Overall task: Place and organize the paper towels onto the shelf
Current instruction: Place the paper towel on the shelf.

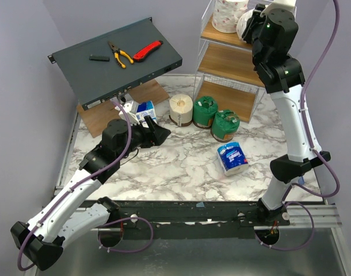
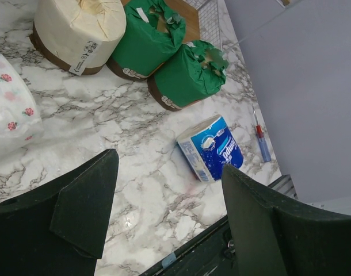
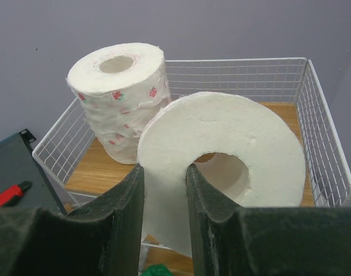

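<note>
My right gripper [image 3: 164,172] is shut on a white paper towel roll [image 3: 221,144], one finger inside its core and one outside. It holds the roll at the top tier of the shelf [image 3: 313,115], beside an upright pink-print roll [image 3: 119,98]. In the top view this gripper [image 1: 251,26] is high at the shelf [image 1: 233,63]. My left gripper [image 1: 160,132] is open and holds nothing, well above the marble table. Beyond its fingers [image 2: 86,201] lie a cream roll [image 2: 77,29], two green-wrapped rolls [image 2: 147,40] [image 2: 187,77] and a blue-and-white pack [image 2: 210,148].
A slanted dark grey box [image 1: 77,66] at the back left carries pliers [image 1: 120,54] and a red knife [image 1: 147,50]. A flat wooden board [image 1: 103,115] lies under it. A pink-print roll [image 2: 8,109] and a blue pack [image 1: 145,110] sit by the left gripper.
</note>
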Controlling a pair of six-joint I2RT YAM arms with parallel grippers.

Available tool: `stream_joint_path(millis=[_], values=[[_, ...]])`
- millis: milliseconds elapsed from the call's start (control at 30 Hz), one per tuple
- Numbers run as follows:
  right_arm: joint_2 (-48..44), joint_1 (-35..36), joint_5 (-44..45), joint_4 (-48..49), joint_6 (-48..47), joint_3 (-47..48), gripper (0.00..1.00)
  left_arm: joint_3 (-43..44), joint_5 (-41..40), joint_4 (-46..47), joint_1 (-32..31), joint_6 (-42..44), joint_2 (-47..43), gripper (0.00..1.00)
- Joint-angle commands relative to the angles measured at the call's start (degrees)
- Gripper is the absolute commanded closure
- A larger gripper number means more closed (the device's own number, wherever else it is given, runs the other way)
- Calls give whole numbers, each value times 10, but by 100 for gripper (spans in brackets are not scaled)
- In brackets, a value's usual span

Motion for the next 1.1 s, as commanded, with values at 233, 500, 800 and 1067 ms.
stream_joint_path(millis=[233, 500, 800, 1067], values=[[-32, -5, 26, 5, -21, -8, 68, 23, 31, 12, 2, -6, 25, 25], [-25, -4, 5, -26, -3, 19, 67, 21, 29, 8, 2, -10, 16, 25], [-11, -4, 21, -14, -10, -1, 58, 36, 35, 13, 1, -17, 25, 25], [3, -4, 31, 8, -14, 8, 45, 48, 38, 16, 0, -17, 37, 25]])
